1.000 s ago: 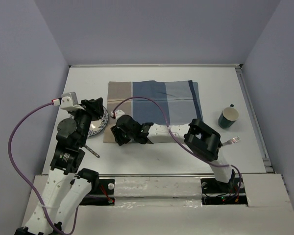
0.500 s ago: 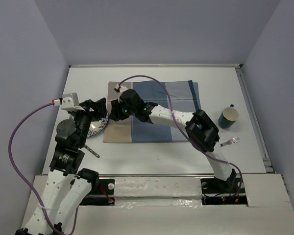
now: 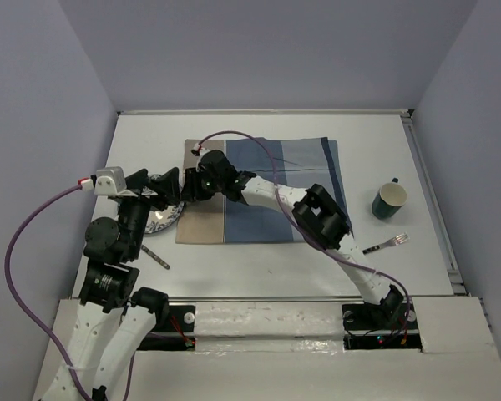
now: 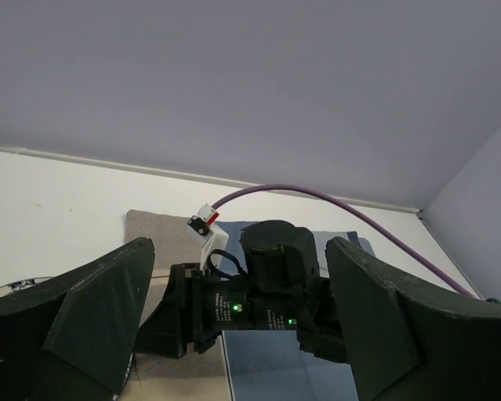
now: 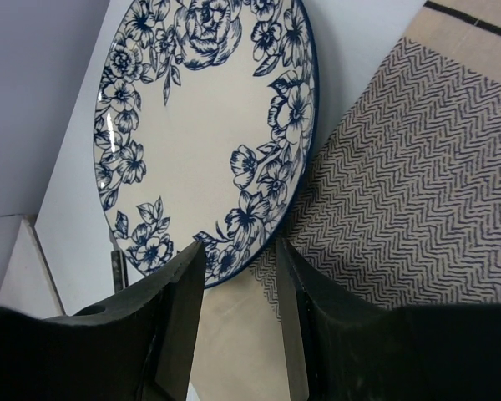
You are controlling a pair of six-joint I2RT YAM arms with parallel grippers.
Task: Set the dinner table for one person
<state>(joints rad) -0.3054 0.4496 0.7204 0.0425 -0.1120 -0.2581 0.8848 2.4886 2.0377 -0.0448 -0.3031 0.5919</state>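
The right claw [image 5: 238, 257], parted and empty, should straddle the plate [image 5: 209, 125] rim squarely, clear of the placemat [image 5: 401, 167], before closing; the left claw [image 4: 240, 251] gapes empty.

The right arm [image 3: 271, 194] bars the placemat [image 3: 305, 167], the right pincer [image 5: 240, 251] and left pincer [image 3: 157, 184] crowd the plate [image 5: 204, 125], and the table [image 3: 259, 125] beyond lies open.

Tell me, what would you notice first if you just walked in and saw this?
The white plate with blue flowers stands out, at the left of the table beside the striped placemat. The right arm stretches across the placemat, its open tool poised at the plate's rim. On the right sit a green mug and a fork.
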